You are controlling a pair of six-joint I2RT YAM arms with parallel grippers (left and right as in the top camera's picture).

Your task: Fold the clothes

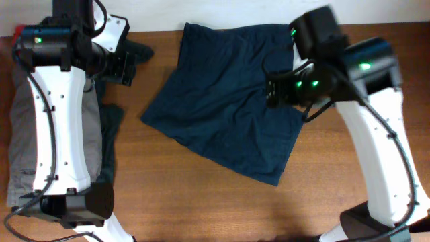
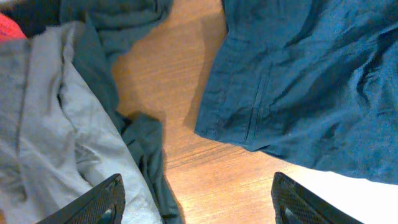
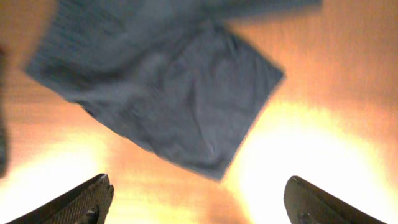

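Note:
Dark navy-blue shorts (image 1: 225,101) lie spread flat on the wooden table, slightly rotated. They also show in the left wrist view (image 2: 311,81) and the right wrist view (image 3: 168,87). Grey trousers (image 1: 27,134) lie in a pile at the left, seen too in the left wrist view (image 2: 43,124), with a dark garment (image 1: 111,128) beside them and a small red piece (image 2: 9,28) at the corner. My left gripper (image 2: 196,202) is open and empty over bare wood between pile and shorts. My right gripper (image 3: 199,199) is open and empty above the shorts' right side.
The wooden table (image 1: 201,202) has bare wood in front of the shorts. The arm bases stand at the front left (image 1: 74,202) and front right (image 1: 376,222). The clothes pile lies near the table's left edge.

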